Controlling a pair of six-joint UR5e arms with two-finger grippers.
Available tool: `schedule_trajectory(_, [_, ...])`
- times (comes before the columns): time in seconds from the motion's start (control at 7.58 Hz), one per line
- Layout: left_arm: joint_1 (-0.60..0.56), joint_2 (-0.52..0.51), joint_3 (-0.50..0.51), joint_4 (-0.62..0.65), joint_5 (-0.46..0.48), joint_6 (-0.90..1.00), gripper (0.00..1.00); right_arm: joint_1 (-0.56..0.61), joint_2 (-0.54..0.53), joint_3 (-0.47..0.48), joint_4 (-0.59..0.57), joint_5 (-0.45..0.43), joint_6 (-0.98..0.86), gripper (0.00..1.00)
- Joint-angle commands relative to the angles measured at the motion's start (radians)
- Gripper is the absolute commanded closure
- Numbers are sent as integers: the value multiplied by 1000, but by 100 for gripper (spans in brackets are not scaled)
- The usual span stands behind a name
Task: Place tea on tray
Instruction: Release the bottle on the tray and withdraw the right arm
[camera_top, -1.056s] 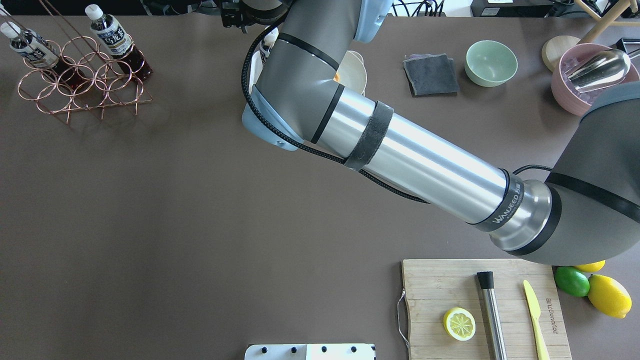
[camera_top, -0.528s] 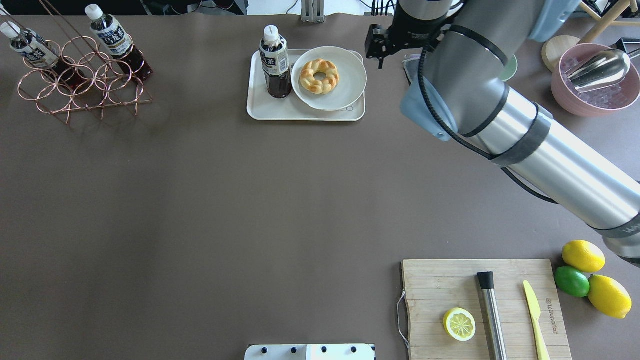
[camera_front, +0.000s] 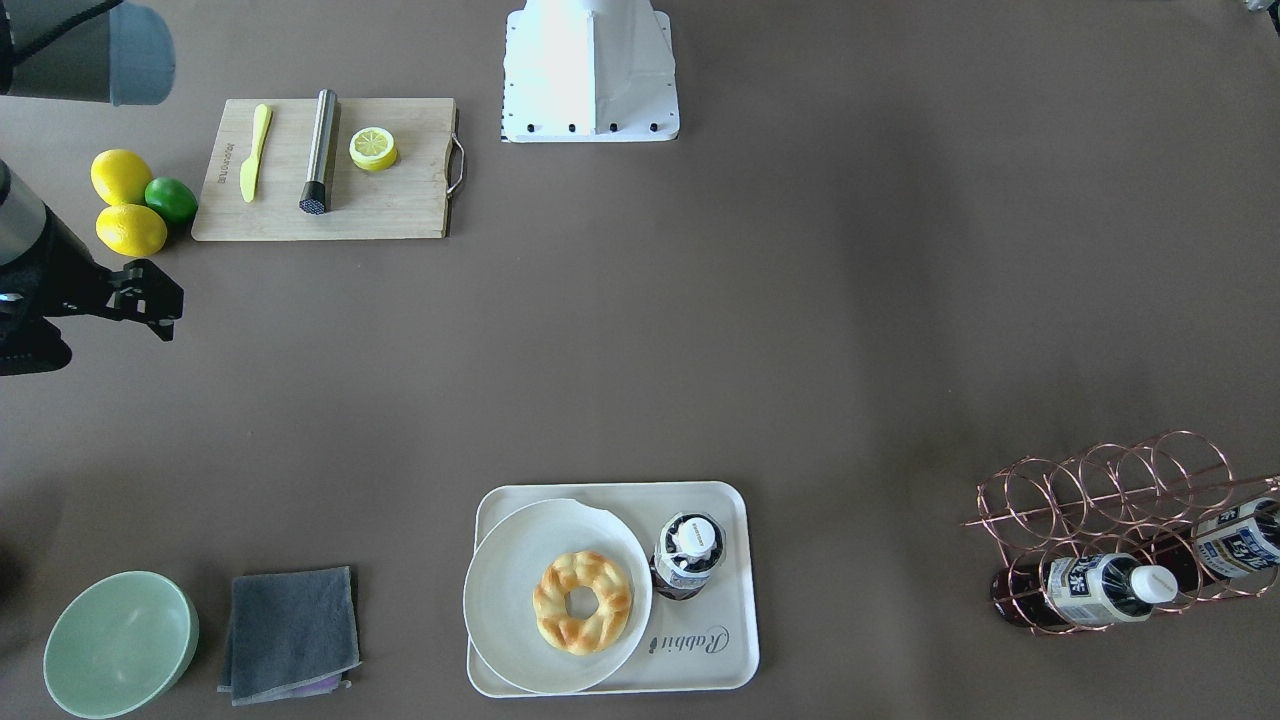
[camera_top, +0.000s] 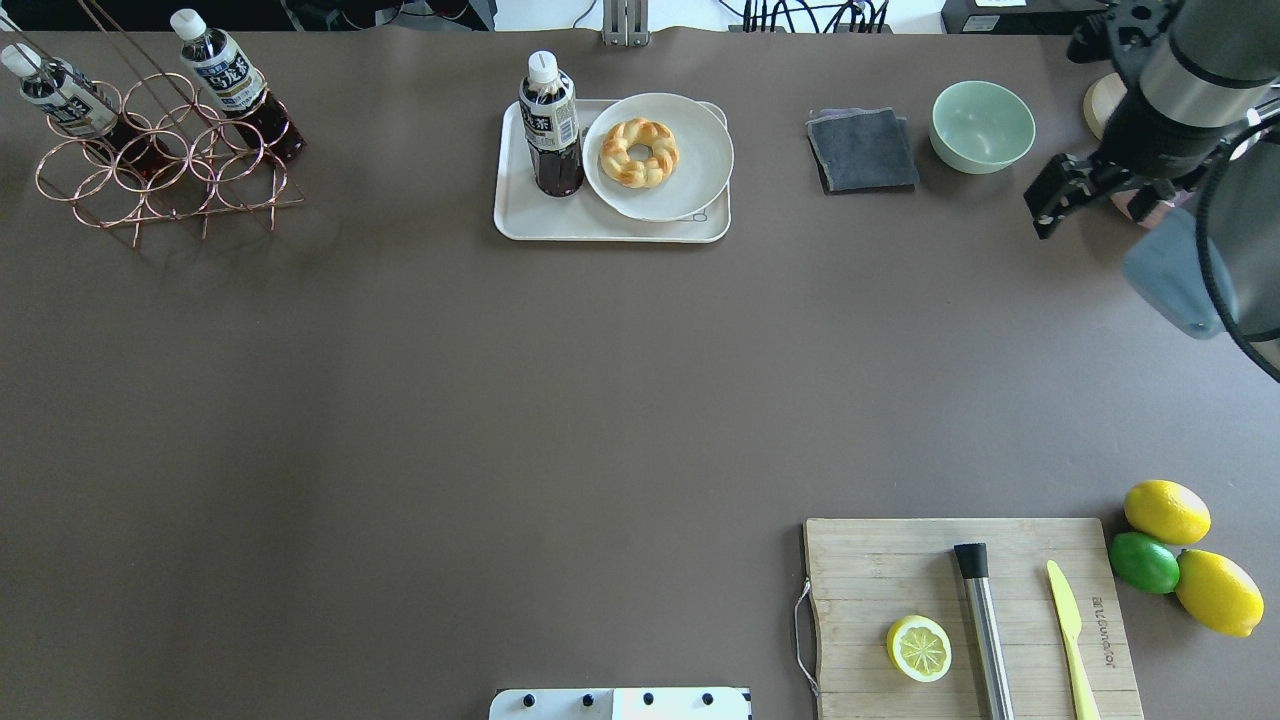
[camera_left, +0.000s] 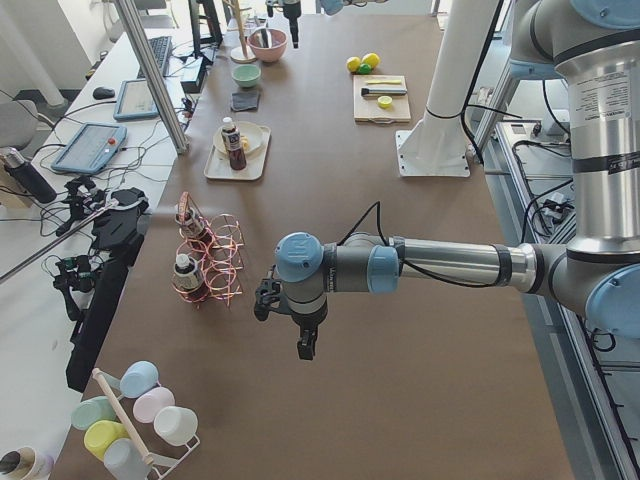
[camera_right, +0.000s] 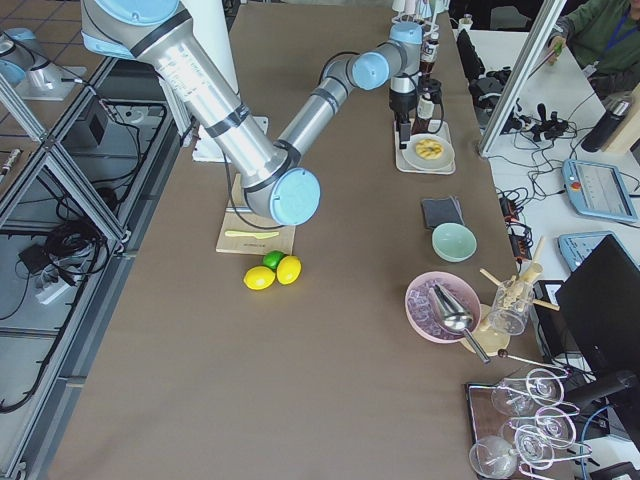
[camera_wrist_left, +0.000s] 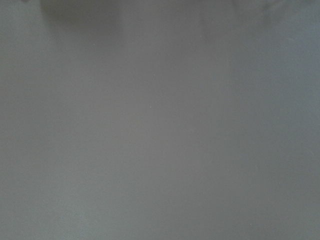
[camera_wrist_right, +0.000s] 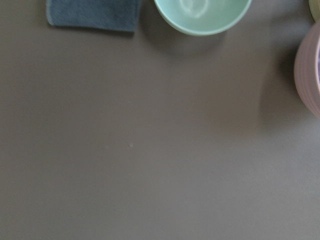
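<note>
The tea (camera_top: 550, 125) stands upright on the left part of the tray (camera_top: 610, 228), beside a round white plate (camera_top: 690, 190) with a braided ring pastry. It also shows in the front-facing view (camera_front: 690, 555) on the tray (camera_front: 715, 655). No gripper touches it. My right gripper (camera_top: 1135, 160) hangs over the table's far right, well away from the tray; I cannot tell whether its fingers are open. My left gripper (camera_left: 305, 345) points down over bare table beyond the rack; I cannot tell whether it is open. Two identical bottles (camera_top: 225, 75) (camera_top: 60, 95) lie in the copper rack (camera_top: 160, 175).
A grey cloth (camera_top: 862, 150) and a green bowl (camera_top: 982, 125) lie right of the tray. A pink bowl (camera_right: 440, 305) with a metal scoop is at the far right. A wooden cutting board (camera_top: 880, 560) with lemon half, muddler and knife, then lemons and a lime (camera_top: 1145, 562), sit front right.
My right arm has swung from over the tray to the table's far right. The tea and plate, covered before, now stand in plain sight.
</note>
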Motion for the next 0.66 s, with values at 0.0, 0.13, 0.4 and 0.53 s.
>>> schedule_trajectory(0.0, [0, -2, 1, 0, 0, 1, 3, 199, -294, 18, 23, 168, -177, 0])
schedule_trajectory(0.13, [0, 0, 1, 0, 0, 1, 3, 282, -371, 8, 20, 163, -305, 0])
schedule_trajectory(0.4, [0, -3, 2, 0, 0, 1, 3, 367, -463, -2, 10, 53, -448, 0])
schedule_trajectory(0.53, [0, 0, 1, 0, 0, 1, 3, 393, -488, -5, 16, -35, -470, 0])
